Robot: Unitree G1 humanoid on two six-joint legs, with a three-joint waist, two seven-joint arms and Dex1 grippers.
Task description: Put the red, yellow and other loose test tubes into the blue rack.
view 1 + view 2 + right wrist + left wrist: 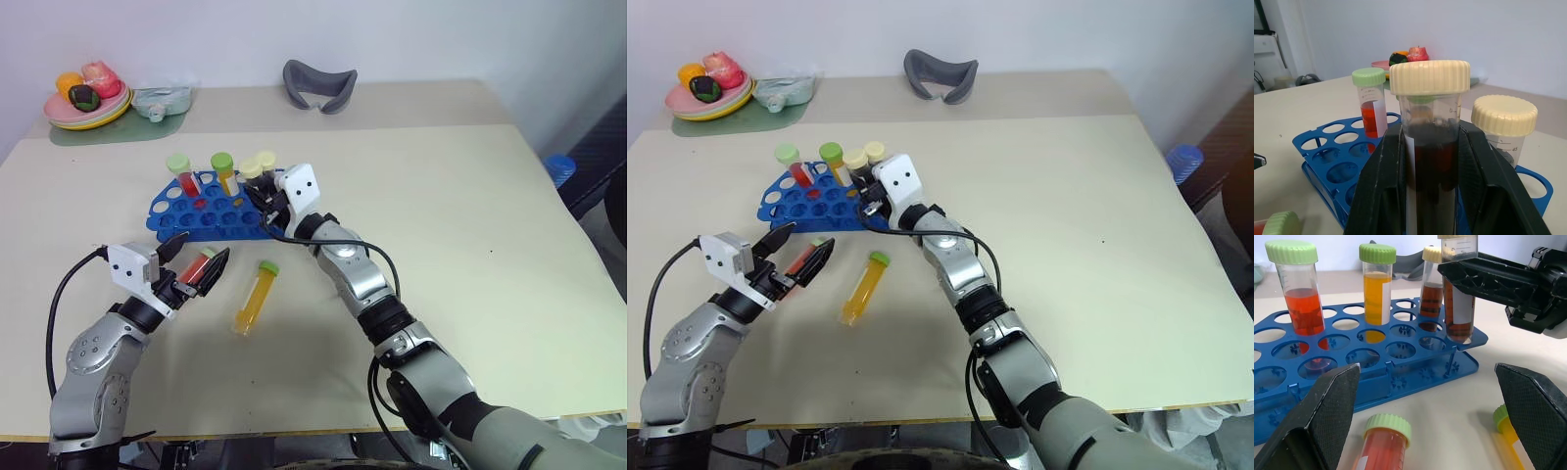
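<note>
right gripper (1488, 281): jaws are closed on a dark brown tube (1431, 147) with a cream cap, held upright with its rounded bottom just over a hole at the near right corner of the blue rack (211, 211).
left gripper (193, 262): jaws are spread wide and nothing is gripped; a loose red tube (1382, 445) lies on the table between the fingers.
step in hand: seating the brown tube is judged to be the current step; the tube should be kept vertical, centred over the hole and lowered straight before the jaws are released.
tubes already racked: a red one (1299, 293), a yellow one (1376, 284) and a second brown one (1431, 286) stand upright; the last stands behind the held tube, close by, so sideways drift should be avoided.
still loose: a yellow tube (254, 296) lies at 5 o'clock of the rack, just beside the left gripper.
edges: the rack sits well inside the table (470, 225); no edge is near the work.
open room: wide bare tabletop is left from 2 to 5 o'clock of the rack; a plate of toy food (86, 98) at 11 o'clock and a grey object (319, 86) at 1 o'clock are well apart.
</note>
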